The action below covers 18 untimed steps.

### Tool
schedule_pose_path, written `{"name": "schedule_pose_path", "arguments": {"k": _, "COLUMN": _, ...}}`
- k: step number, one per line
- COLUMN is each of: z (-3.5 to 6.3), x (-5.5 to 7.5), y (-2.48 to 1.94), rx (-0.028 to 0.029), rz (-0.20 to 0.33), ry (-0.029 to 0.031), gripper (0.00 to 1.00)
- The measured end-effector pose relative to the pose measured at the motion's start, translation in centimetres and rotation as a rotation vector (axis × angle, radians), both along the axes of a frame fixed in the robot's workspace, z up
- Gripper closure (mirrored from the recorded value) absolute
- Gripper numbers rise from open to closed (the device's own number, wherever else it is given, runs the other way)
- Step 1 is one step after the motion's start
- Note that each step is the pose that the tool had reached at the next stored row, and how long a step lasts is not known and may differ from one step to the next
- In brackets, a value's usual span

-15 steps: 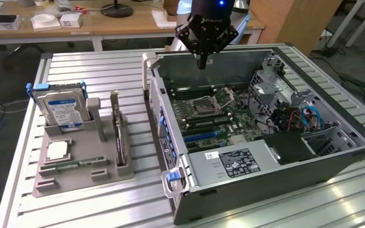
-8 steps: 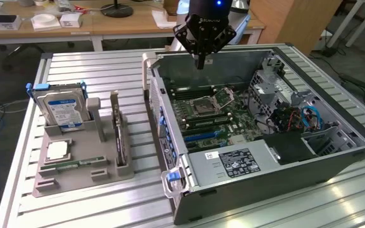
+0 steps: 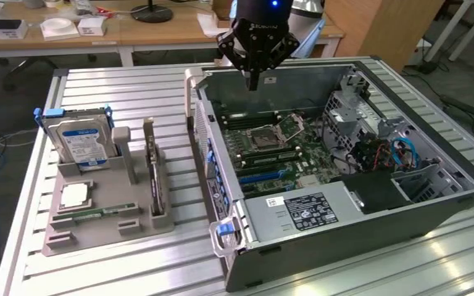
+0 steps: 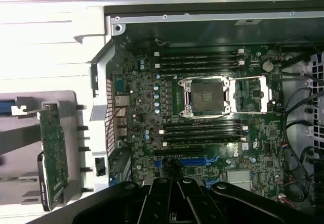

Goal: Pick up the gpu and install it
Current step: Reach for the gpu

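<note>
Here the gpu stands on edge, lengthwise in the holder.

Over the computer case, the arm above the gripper runs off my frame. Beside the case, 1 slot of the grey holder swallows the lower edge of the gpu. On the wrist view the gripper's dark body covers part of the motherboard inside the case. The printed label inside the case is too small for me to read.
</note>
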State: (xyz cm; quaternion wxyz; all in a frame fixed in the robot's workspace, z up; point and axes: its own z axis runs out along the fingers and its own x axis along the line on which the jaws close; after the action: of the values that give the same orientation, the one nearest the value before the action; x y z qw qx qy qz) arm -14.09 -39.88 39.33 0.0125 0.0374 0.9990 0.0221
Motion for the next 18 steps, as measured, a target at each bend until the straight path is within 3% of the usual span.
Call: {"name": "schedule_pose_path", "arguments": {"k": 18, "z": 0.0, "x": -3.1, "y": -0.03, "rx": 0.0001, "rz": 0.0, "ry": 0.0, "gripper": 0.88}}
